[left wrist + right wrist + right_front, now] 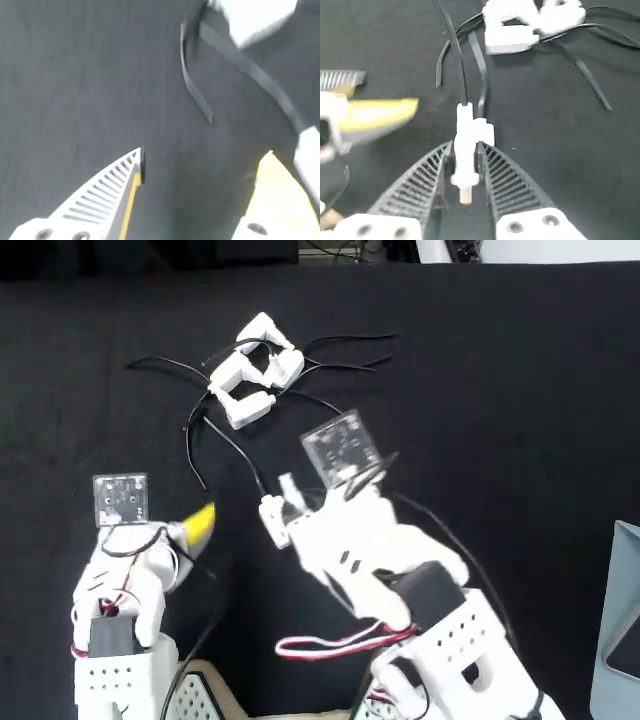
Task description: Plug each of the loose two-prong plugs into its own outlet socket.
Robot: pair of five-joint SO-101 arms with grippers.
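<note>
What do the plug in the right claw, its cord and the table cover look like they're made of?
Plug: probably hard white plastic, smooth, moulded blocky shape.
Cord: likely black rubber or vinyl sheath, thin, bending loosely.
Table cover: seemingly matte black cloth, no glare.

Two wrist boards: left board (120,498), right board (343,445). One plug (274,518) near centre; far cluster of plugs (252,370), three or four.

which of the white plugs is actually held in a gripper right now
The plug clamped in the right gripper. The other plugs lie loose in a tangled heap farther up the table, none held.
</note>
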